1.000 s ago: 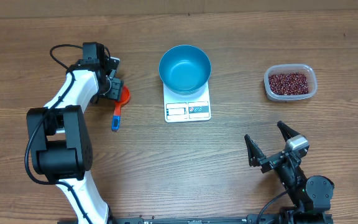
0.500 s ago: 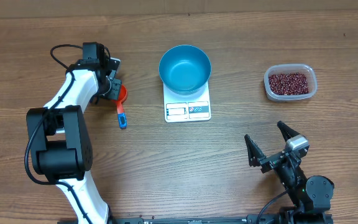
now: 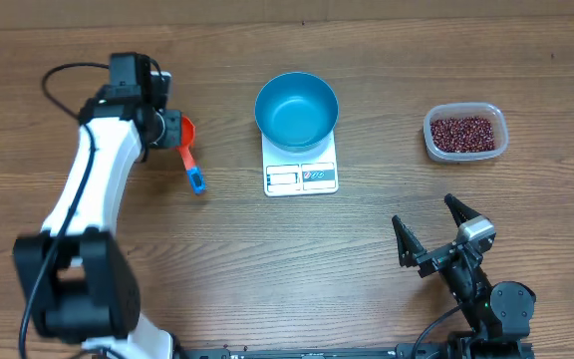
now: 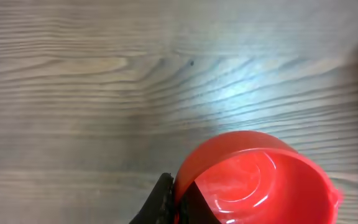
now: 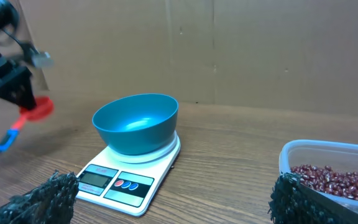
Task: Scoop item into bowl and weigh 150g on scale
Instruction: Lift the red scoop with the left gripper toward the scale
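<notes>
Wood table (image 3: pixel 267 259); scale (image 3: pixel 301 177) button print unreadable.

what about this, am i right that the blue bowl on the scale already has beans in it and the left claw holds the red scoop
Not quite. The overhead view shows the blue bowl empty; the beans lie in the clear tub. The rest stands: the bowl sits on the scale, and the left claw holds the red scoop.
</notes>
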Tool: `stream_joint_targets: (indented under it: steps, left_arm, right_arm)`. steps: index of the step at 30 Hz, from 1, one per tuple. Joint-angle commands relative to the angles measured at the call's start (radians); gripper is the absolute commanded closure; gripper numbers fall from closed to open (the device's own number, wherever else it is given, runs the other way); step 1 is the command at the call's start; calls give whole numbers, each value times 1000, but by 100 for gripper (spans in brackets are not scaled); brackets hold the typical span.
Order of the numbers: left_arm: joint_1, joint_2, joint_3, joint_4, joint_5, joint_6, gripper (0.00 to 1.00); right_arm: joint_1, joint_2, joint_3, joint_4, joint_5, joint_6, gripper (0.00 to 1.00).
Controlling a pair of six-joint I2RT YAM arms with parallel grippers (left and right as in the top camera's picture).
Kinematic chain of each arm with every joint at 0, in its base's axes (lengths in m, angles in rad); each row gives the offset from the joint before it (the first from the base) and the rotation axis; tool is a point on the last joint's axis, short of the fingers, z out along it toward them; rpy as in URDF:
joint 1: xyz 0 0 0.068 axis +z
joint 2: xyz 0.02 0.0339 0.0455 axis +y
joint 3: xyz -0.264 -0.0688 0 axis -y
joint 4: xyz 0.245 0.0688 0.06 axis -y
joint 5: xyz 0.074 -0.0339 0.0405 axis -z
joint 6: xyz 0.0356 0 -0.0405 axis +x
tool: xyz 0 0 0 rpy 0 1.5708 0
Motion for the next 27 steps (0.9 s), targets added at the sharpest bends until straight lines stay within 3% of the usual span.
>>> stream_joint_targets:
  steps: [1, 2, 6, 7, 11, 22, 27]
  left_arm:
    - [-6, -145, 11, -60, 20, -275, 96]
    - [-6, -195, 11, -115, 48, -398, 96]
    - [-6, -298, 11, -256, 89, -635, 96]
    - [-6, -323, 11, -304, 87, -745, 96]
    - [-6, -366, 11, -417, 95, -943, 96]
    - [-6, -370, 11, -461, 121, -957, 96]
    - [-6, -370, 11, -450, 114, -957, 96]
  right_arm:
    - [-1, -8, -8, 6, 2, 7, 0]
    - [-1, -8, -8, 6, 2, 7, 0]
    - [-1, -8, -8, 6, 2, 7, 0]
    - [-1, -8, -8, 6, 2, 7, 0]
    - [-1, -8, -8, 6, 2, 7, 0]
    - [-1, -8, 0, 8, -6, 32, 0]
    - [-2, -8, 81, -117, -6, 34, 0]
